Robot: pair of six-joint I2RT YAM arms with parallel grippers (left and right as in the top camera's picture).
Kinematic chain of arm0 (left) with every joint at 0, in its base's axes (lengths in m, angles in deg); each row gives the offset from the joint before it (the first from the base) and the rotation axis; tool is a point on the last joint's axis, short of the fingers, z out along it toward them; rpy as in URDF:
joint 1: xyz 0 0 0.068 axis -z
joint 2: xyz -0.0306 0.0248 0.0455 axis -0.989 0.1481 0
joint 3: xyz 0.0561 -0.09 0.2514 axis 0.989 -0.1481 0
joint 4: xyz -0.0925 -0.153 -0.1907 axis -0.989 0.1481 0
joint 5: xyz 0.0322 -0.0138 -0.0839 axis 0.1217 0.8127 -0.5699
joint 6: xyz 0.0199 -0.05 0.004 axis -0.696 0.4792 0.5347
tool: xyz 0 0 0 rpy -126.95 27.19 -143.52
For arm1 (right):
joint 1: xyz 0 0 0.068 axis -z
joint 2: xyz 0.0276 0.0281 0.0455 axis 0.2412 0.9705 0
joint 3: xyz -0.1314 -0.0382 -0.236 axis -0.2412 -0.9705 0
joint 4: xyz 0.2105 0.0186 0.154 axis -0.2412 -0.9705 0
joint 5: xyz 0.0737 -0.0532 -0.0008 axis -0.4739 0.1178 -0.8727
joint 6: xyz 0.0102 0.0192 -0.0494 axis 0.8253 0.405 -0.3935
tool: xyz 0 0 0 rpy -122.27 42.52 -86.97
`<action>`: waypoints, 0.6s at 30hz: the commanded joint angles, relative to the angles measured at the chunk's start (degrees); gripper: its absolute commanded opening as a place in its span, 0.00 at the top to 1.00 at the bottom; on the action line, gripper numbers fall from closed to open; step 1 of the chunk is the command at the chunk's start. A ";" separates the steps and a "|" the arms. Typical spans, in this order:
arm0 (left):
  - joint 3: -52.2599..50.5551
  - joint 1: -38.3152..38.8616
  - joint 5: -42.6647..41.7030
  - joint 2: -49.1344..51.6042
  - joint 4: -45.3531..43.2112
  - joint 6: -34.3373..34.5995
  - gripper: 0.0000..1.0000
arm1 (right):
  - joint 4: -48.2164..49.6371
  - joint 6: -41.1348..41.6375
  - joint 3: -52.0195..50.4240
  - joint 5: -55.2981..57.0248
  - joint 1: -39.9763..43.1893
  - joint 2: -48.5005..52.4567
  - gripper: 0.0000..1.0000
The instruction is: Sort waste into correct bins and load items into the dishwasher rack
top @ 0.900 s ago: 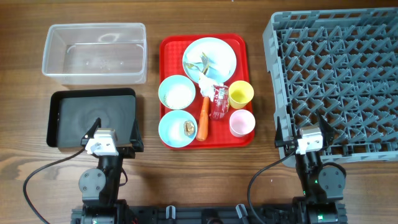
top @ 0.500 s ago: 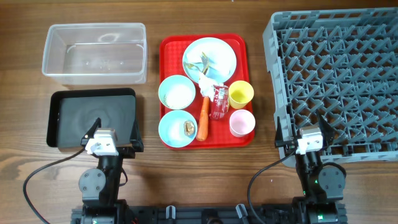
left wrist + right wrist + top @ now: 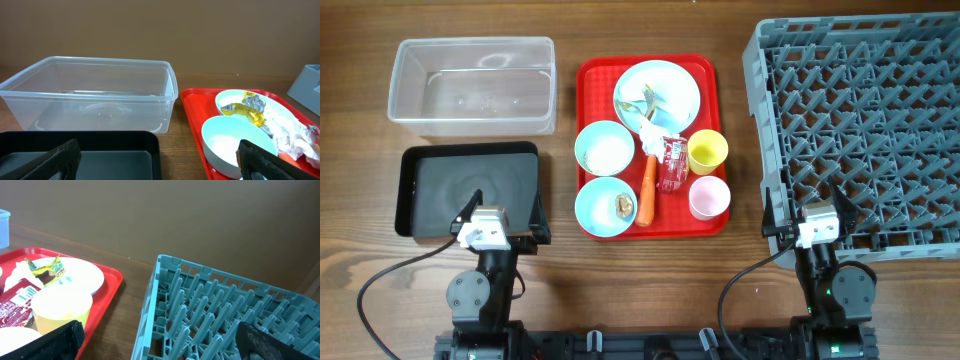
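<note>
A red tray [image 3: 590,80] holds a pale blue plate [image 3: 670,85] with crumpled tissue [image 3: 649,124] and a yellow wrapper bit [image 3: 243,108]. It also holds two pale blue bowls [image 3: 604,149] [image 3: 600,208], the near one with a brown lump [image 3: 623,205]. On it too are an orange carrot [image 3: 647,188], a red-white wrapper [image 3: 673,162], a yellow cup [image 3: 707,152] and a pink cup [image 3: 709,197]. My left gripper [image 3: 502,213] is open and empty over the near edge of the black bin [image 3: 468,185]. My right gripper [image 3: 808,210] is open and empty at the near left corner of the grey rack [image 3: 865,120].
The clear plastic bin [image 3: 470,85] stands behind the black bin, left of the tray. The rack fills the right side of the table. Bare wood lies between the tray and the rack, and along the front by both arm bases.
</note>
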 commanded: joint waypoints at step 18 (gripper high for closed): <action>-0.42 -0.52 0.94 -0.42 -0.09 0.15 0.00 | 0.81 -4.96 -0.15 0.61 -0.20 -0.20 0.00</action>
